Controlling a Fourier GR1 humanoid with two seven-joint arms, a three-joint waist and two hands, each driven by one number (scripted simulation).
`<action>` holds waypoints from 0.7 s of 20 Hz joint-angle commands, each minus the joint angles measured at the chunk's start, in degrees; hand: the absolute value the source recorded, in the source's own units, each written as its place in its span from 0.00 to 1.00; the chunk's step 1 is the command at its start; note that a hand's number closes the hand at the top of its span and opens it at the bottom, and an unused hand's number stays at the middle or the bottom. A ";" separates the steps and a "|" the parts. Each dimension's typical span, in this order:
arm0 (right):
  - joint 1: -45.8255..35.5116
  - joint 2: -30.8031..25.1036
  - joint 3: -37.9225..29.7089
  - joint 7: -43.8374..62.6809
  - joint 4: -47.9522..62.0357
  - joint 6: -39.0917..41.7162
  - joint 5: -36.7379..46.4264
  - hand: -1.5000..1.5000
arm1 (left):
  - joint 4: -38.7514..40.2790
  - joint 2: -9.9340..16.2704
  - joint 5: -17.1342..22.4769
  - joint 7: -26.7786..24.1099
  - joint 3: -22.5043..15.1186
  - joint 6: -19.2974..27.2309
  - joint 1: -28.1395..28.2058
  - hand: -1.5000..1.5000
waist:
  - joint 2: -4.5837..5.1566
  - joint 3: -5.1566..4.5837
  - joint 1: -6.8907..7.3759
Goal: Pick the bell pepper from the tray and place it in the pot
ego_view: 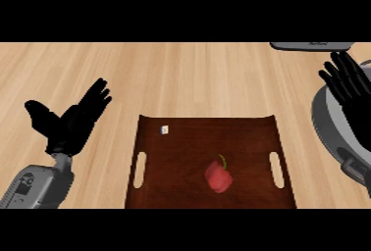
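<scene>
A red bell pepper with a green stem lies on the dark brown tray, right of the tray's middle. A grey pot stands at the right edge, only partly in view. My right hand is open over the pot's rim, fingers straight and pointing up, well to the upper right of the pepper. My left hand is open at the left of the tray, fingers up and thumb spread, holding nothing.
The tray has slot handles on its left and right sides and a small white tag near its back left. A grey object shows at the top right edge. Wooden counter lies beyond the tray.
</scene>
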 commanded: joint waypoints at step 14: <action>24.04 -5.45 1.89 -26.64 -19.79 -4.42 31.94 0.00 | -5.05 -0.26 -5.44 -11.68 7.70 7.46 1.29 0.50 | -1.52 0.40 -3.58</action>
